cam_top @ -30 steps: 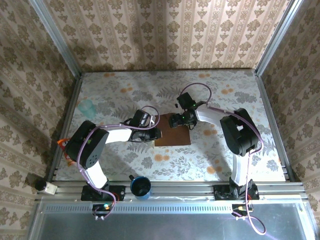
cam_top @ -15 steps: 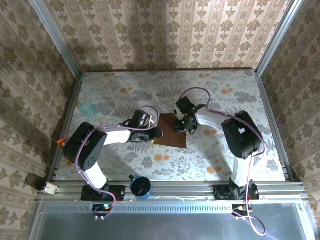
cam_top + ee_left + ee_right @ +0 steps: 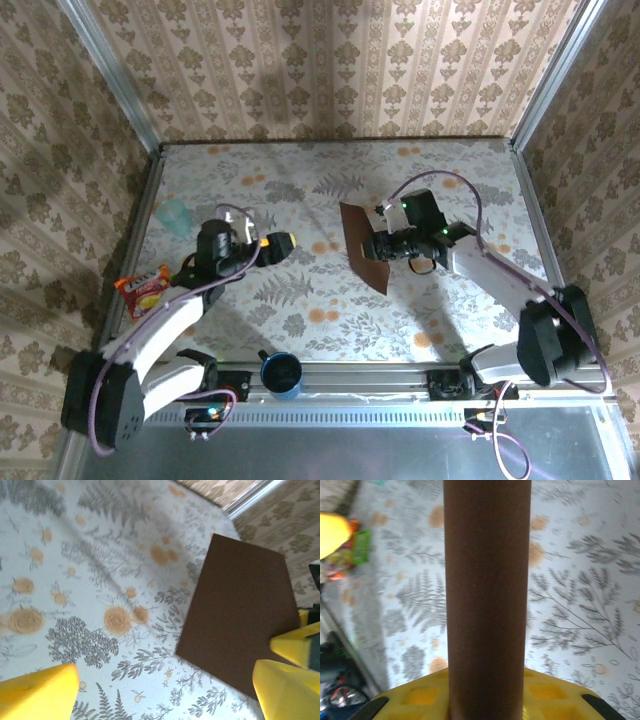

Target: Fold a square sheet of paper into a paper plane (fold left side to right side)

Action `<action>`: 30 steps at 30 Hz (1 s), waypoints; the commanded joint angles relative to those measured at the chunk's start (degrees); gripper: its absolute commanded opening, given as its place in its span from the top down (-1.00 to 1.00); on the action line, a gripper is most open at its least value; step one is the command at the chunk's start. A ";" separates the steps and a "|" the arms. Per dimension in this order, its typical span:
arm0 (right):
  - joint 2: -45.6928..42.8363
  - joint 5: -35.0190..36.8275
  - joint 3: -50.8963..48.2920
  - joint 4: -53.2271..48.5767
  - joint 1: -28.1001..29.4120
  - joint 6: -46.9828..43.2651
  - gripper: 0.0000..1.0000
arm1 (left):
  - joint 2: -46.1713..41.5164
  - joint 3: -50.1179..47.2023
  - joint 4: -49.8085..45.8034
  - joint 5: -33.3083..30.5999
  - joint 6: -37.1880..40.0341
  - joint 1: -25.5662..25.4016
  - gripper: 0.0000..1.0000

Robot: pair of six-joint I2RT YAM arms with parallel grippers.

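your left gripper has let go and swung back to its own side, jaws spread wide, while your right gripper has closed on the sheet and lifted it off the table, where it lay flat between both arms a second ago. the sheet now stands on edge in that pinch, right of centre and clear of the surface. whether the left-to-right fold has held is hard to tell; no plane shape shows yet, so much folding likely remains.

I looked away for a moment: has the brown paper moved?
Yes. The paper lay flat on the table; now the right gripper holds it up on edge, further right of the blue cup.
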 commanded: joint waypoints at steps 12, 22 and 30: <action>-14.73 -24.17 1.73 5.01 2.94 3.75 0.45 | -8.04 -2.91 20.05 20.79 2.56 1.85 -1.00; -11.44 -29.92 5.13 6.45 5.14 2.57 0.45 | -2.37 1.62 24.94 29.71 4.38 -3.58 -1.00; -6.93 -28.66 6.96 2.11 3.12 -3.29 0.45 | 0.26 4.56 23.61 31.40 5.13 -6.85 -0.35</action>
